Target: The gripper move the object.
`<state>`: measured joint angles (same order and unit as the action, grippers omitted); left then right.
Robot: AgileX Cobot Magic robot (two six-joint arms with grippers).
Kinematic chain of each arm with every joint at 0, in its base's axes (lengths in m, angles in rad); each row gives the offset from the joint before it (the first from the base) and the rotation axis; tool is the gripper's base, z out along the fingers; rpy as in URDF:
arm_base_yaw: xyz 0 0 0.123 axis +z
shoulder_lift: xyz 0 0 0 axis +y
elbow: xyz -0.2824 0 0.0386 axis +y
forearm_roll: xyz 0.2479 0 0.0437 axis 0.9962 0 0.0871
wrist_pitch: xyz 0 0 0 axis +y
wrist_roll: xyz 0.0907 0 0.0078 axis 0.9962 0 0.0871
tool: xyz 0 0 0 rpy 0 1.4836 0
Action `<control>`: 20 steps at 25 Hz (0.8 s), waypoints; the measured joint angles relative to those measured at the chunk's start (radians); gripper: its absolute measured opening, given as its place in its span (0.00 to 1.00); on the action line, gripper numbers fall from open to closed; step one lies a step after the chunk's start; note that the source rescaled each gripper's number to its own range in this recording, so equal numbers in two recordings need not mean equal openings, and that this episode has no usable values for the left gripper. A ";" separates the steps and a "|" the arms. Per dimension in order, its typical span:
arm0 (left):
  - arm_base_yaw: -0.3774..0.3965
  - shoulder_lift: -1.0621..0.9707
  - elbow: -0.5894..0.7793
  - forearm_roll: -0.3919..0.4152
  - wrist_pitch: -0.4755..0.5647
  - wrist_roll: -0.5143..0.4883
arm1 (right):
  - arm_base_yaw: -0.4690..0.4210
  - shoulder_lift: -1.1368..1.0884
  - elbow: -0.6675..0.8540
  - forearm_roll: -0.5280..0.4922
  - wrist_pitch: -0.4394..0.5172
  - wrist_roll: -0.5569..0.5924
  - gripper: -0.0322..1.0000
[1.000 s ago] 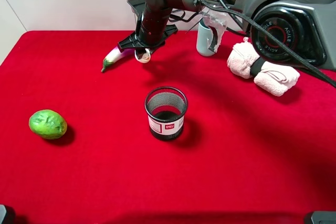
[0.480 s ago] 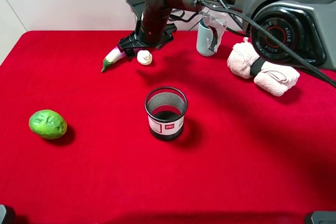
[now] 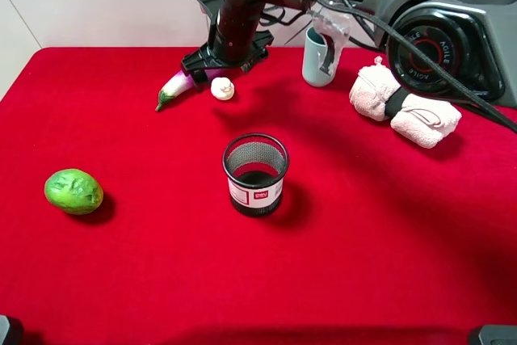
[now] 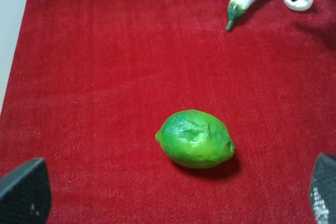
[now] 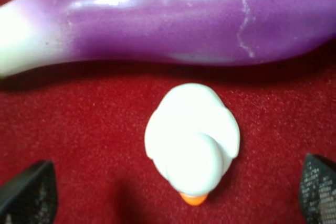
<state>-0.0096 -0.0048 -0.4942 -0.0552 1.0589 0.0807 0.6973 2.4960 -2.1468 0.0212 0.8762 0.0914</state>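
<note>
A: While the right gripper (image 3: pixel 218 69) hangs over the far side of the red cloth (image 3: pixel 388 232), its claw is spread wide, w/ nothing clamped. The object (image 3: pixel 222 88) lies below it.

B: Confirmed on the right wrist cam. Both black fingertips (image 5: pixel 26 195) sit out at the frame's corners, well clear of the object. No contact.

A: And the object's exact spot?

B: Down on the cloth, just beside the fat purple end of the eggplant (image 3: pixel 179 86). A thin strip of red shows btwn the two, so apart, not touching. It's cream-white and lumpy, w/ a small orange tip.

A: Mesh cup (image 3: pixel 255 174)?

B: Upright, mid-cloth, well apart from the object and nearer the high cam.

A: What else is on there?

B: Green fruit (image 3: pixel 73 191) out on the left, alone. Pink rolled towel (image 3: pixel 404 107) w/ a dark band on the right. Pale blue cup (image 3: pixel 317 58) at the back, beside the right arm.

A: Left gripper (image 4: pixel 173 195)?

B: Also spread wide, holding nothing. Its cam looks down on the green fruit, w/ the eggplant and object far off at the frame's edge.
</note>
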 joint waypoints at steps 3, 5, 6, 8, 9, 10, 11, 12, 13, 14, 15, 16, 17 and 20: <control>0.000 0.000 0.000 0.000 0.000 0.000 | 0.000 0.000 -0.051 0.000 0.072 0.000 1.00; 0.000 0.000 0.000 0.000 0.000 0.000 | 0.000 0.000 -0.092 0.002 0.125 -0.002 1.00; 0.000 0.000 0.000 0.000 0.000 0.000 | 0.000 0.000 -0.109 0.003 0.147 -0.003 1.00; 0.000 0.000 0.000 0.000 0.000 0.000 | 0.000 0.000 -0.149 0.003 0.202 -0.003 1.00; 0.000 0.000 0.000 0.000 0.000 0.000 | 0.000 0.000 -0.165 0.003 0.231 -0.003 1.00; 0.000 0.000 0.000 0.000 0.000 0.000 | 0.000 0.000 -0.185 0.003 0.255 -0.003 1.00; 0.000 0.000 0.000 0.000 0.000 0.000 | 0.000 -0.002 -0.201 0.003 0.280 -0.003 1.00; 0.000 0.000 0.000 0.000 0.000 0.000 | 0.000 -0.008 -0.209 0.003 0.300 -0.003 1.00; 0.000 0.000 0.000 0.000 0.000 0.000 | 0.000 -0.014 -0.212 0.003 0.314 -0.003 1.00; 0.000 0.000 0.000 0.000 0.000 0.000 | 0.000 -0.022 -0.215 0.003 0.326 -0.003 1.00; 0.000 0.000 0.000 0.000 0.000 0.000 | 0.000 -0.030 -0.217 0.003 0.331 -0.004 1.00; 0.000 0.000 0.000 0.000 0.000 0.000 | 0.000 -0.038 -0.217 0.003 0.336 -0.004 1.00; 0.000 0.000 0.000 0.000 0.000 0.000 | 0.000 -0.049 -0.218 0.003 0.339 -0.008 1.00; 0.000 0.000 0.000 0.000 0.000 0.000 | 0.000 -0.073 -0.218 0.009 0.342 -0.026 1.00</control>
<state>-0.0096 -0.0048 -0.4942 -0.0552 1.0589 0.0807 0.6973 2.4225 -2.3652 0.0302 1.2179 0.0654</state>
